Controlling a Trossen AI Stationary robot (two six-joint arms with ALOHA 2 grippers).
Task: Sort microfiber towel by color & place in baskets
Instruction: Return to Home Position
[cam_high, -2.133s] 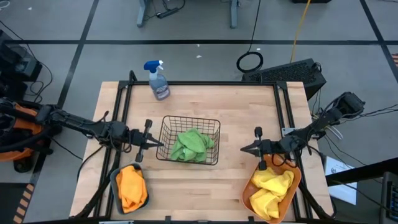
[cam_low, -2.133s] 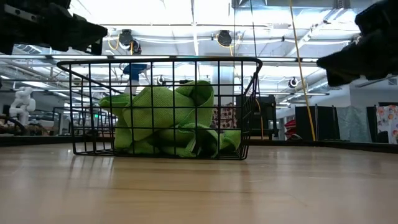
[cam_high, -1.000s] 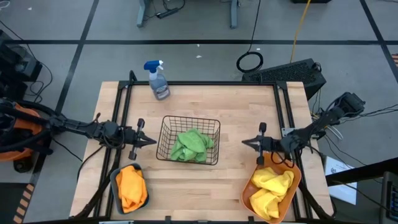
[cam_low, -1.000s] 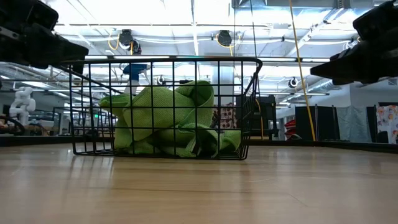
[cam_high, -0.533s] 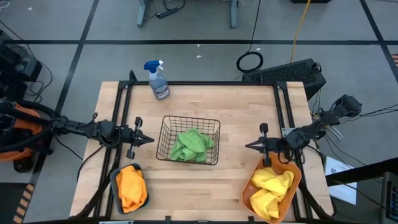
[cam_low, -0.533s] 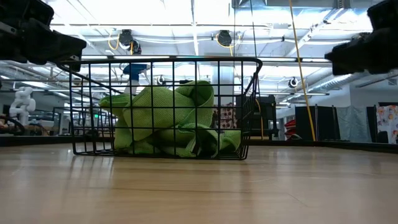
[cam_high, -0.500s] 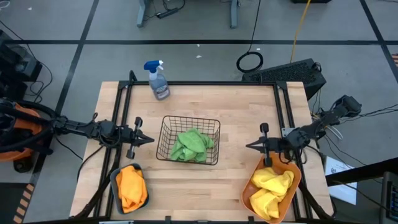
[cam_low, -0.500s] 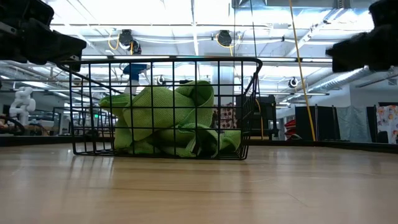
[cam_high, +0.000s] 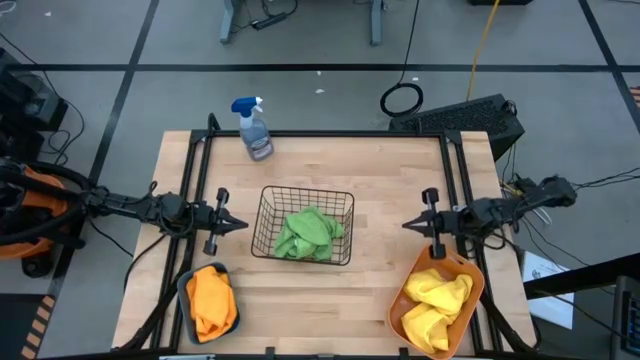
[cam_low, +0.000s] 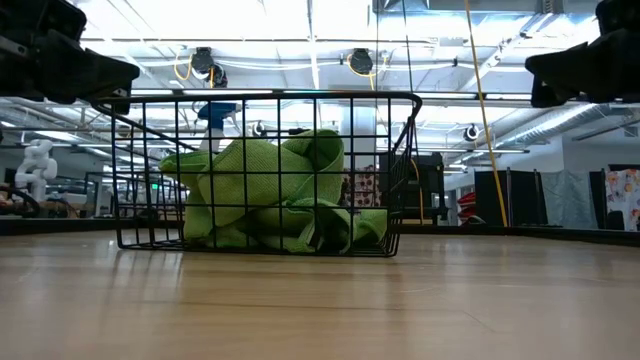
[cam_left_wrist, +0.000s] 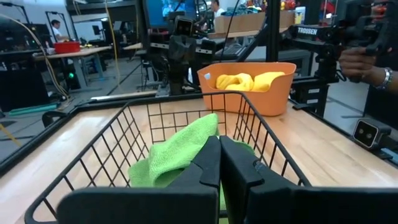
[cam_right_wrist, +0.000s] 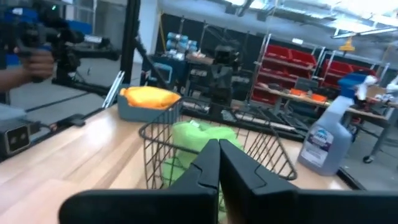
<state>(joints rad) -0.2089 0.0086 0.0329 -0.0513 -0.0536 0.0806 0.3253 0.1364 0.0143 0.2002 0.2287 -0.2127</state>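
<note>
Black wire basket (cam_high: 262, 222) sits mid-table (cam_high: 390, 170), long axis running L–R across the table and slightly skewed. The green towel (cam_high: 308, 232) is bunched inside; in the low view it is piled nearly to the rim. Teal tub (cam_high: 184, 288) is at the near-left corner, long axis roughly front-to-back, with an orange cloth (cam_high: 212, 300) folded in it. Orange tub (cam_high: 402, 305) is at the near-right corner, long axis front-to-back but canted, far end leaning toward the right edge. Yellow towels (cam_high: 437, 298) are heaped inside. Left gripper (cam_high: 243, 225) hovers just left of the basket, pointing at its left wall. Its fingers are pressed together w/ nothing between, per the left wrist view. Right gripper (cam_high: 407, 224) hovers over the far end of the orange tub, pointing left toward the basket, well apart from it. Its fingers are likewise pinched together and empty. The two grippers face each other across the basket, both above table level. Spray bottle (cam_high: 256, 132) is near the far edge, nozzle toward the right side. A person's hand (cam_left_wrist: 364, 62) shows beyond the table.
</note>
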